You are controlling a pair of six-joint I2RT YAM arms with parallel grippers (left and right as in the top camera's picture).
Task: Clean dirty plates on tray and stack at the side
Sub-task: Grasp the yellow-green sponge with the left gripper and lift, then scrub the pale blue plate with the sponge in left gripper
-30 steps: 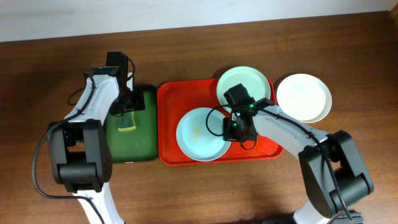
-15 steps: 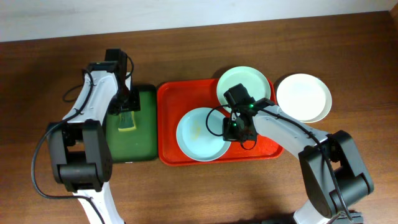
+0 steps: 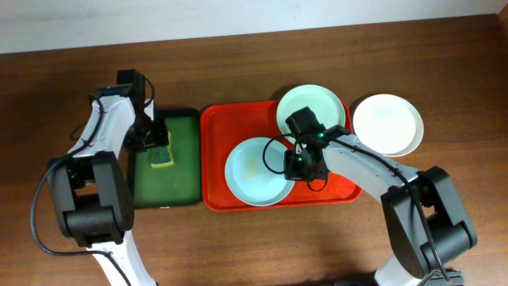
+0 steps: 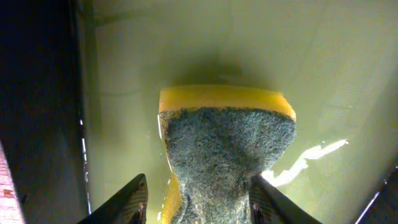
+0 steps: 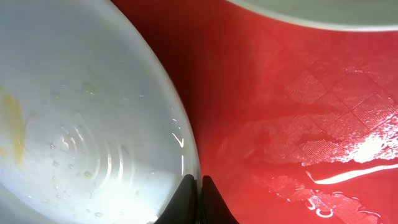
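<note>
A pale blue plate point(image 3: 255, 171) with a yellow smear lies on the red-orange tray point(image 3: 214, 127). My right gripper point(image 3: 295, 163) is shut on its right rim; the right wrist view shows the jaws point(image 5: 199, 182) pinching the rim of that plate point(image 5: 81, 124). A mint plate point(image 3: 311, 107) rests at the tray's back right. A white plate point(image 3: 387, 124) sits on the table right of the tray. My left gripper point(image 3: 155, 143) straddles a yellow-and-grey sponge point(image 4: 227, 143) in the green tray. It point(image 4: 198, 186) is open: the right finger touches the sponge, and a gap shows at the left finger.
The dark green tray point(image 3: 184, 175) lies directly left of the red tray, its floor wet. Water streaks shine on the red tray floor point(image 5: 280, 93). Brown table surrounds both trays, with a pale wall edge along the back.
My left arm has swung to the left above the green tray and its jaws have narrowed around the sponge. The right arm and the plates have not moved.
</note>
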